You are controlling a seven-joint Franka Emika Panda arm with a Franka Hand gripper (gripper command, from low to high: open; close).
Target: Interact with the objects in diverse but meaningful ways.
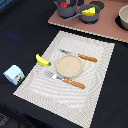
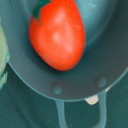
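While a tomato [image 2: 56, 34] fills the pan [image 2: 75, 80], banana [image 1: 43, 60], carton [image 1: 14, 74] on placemat side, end effector state unclear.

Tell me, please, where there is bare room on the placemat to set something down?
The placemat is bare toward the exterior view's right of the plate, and along its near edge below the fork. It is crowded around the plate, between knife and fork, with the banana on the exterior view's left.

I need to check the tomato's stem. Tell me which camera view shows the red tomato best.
The wrist view: the red tomato fills the frame, green stem visible, lying in the grey pan. The exterior view shows it only as a small red blob in a grey pan at the top edge, stem indistinct.
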